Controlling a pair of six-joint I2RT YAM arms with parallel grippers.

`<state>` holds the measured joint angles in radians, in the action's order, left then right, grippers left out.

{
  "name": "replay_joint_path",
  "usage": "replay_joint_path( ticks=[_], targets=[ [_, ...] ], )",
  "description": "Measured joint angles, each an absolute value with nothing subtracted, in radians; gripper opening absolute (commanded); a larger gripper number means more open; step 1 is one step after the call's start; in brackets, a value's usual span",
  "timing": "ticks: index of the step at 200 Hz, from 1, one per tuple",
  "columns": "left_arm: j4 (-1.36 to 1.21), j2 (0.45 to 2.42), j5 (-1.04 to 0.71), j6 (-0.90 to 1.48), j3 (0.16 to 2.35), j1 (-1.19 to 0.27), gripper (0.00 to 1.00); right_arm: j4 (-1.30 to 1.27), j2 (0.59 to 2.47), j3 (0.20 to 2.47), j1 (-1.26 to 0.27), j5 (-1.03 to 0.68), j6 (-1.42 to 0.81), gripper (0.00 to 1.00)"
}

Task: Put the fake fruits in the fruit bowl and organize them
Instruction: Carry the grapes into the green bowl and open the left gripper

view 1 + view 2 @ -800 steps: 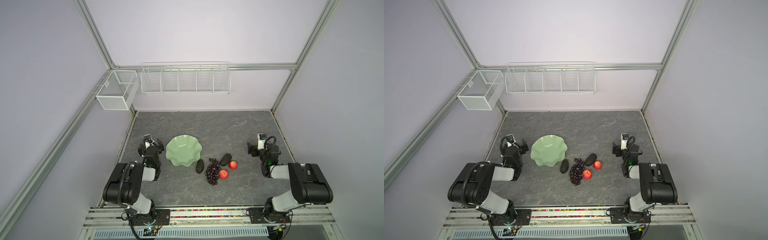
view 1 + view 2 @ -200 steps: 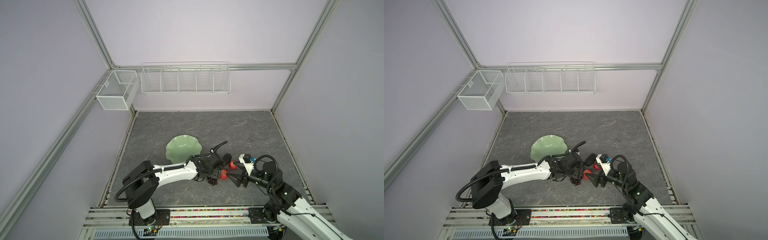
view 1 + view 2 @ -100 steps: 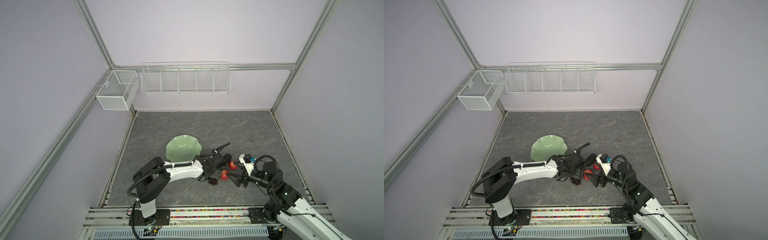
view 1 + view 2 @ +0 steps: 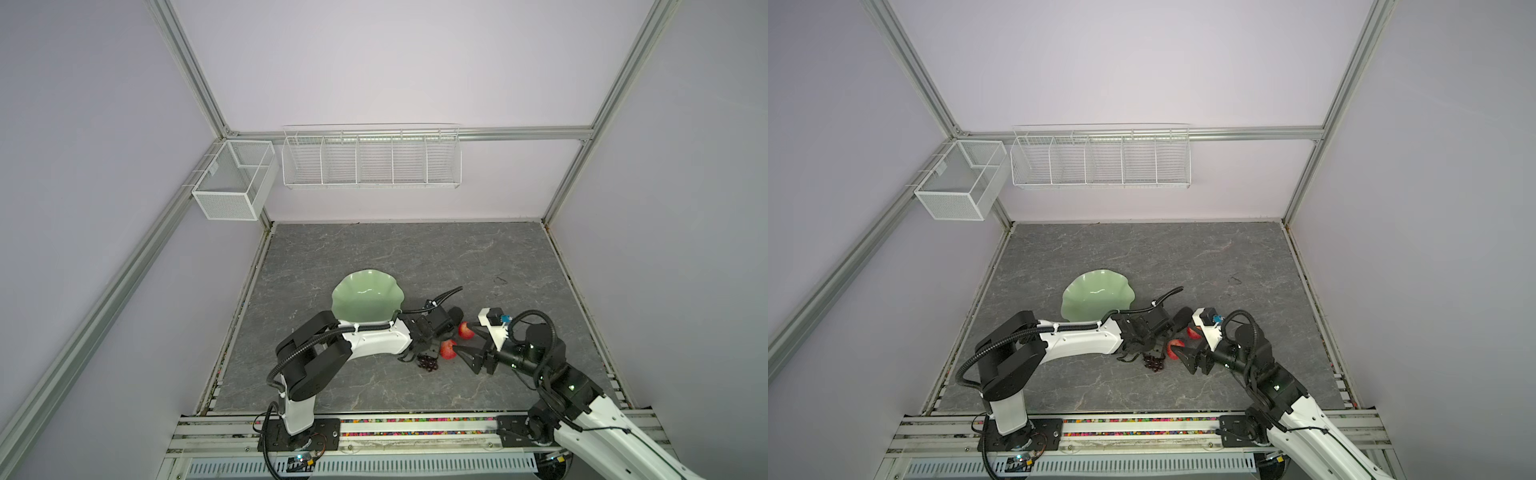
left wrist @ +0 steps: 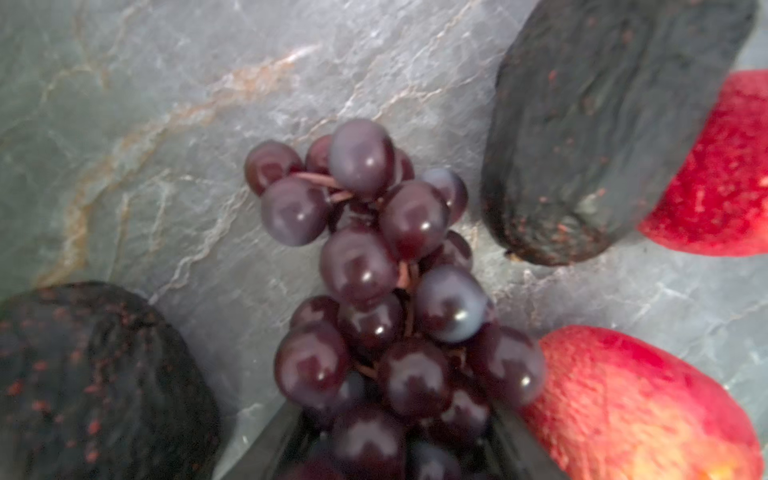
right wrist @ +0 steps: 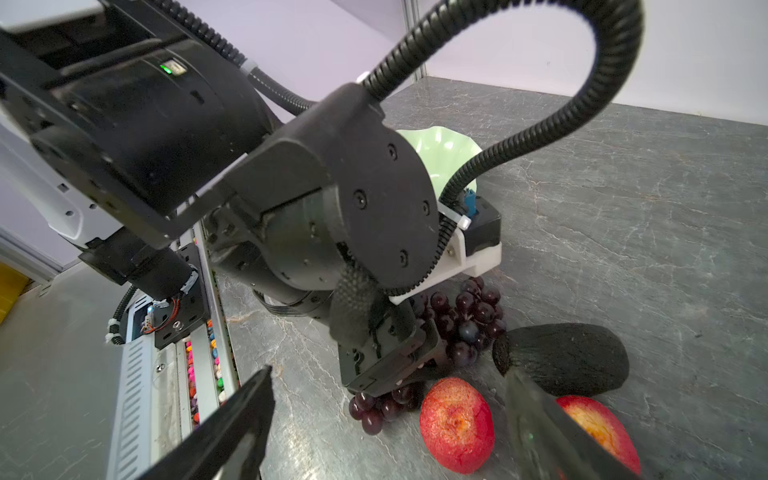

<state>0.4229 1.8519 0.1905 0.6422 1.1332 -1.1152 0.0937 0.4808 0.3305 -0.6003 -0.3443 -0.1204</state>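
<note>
Left wrist view: left gripper (image 5: 390,449) closing around glossy dark purple grape bunch (image 5: 386,291), lying on grey marbled tabletop (image 5: 187,145). Likely light, floppy, slick; hold mid-cluster. Right gripper (image 6: 388,372) fingers apart.

A robotics lab test cell was shown. The space was enclosed by plain lilac walls (image 4: 374,62) set in an aluminium frame (image 4: 189,79). A left arm (image 4: 374,343) and a right arm (image 4: 602,419), both white and black, were bolted to a slotted mounting rail (image 4: 415,432) along the front of a grey marble-patterned bench (image 4: 415,257). Corrugated cable conduit (image 4: 446,293) was left exposed. White wire baskets (image 4: 371,166) were hung from the frame, and fake fruits (image 4: 448,349) were laid on the bench.
</note>
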Motion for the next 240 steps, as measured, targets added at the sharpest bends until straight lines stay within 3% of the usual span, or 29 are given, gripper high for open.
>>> replay_joint_path(
  ticks=[87,159,240],
  targets=[
    [0.279,1.679,0.157,0.582,1.055,-1.06,0.33,0.096,0.399,0.276,-0.6,-0.228,-0.131,0.88],
    [0.264,1.631,0.144,0.559,1.055,-1.041,0.31,0.105,0.369,0.265,-0.6,-0.16,-0.135,0.88],
    [0.292,1.331,0.201,0.508,1.041,-0.918,0.31,-0.039,0.544,0.253,-0.601,-0.28,-0.131,0.88]
  ],
)
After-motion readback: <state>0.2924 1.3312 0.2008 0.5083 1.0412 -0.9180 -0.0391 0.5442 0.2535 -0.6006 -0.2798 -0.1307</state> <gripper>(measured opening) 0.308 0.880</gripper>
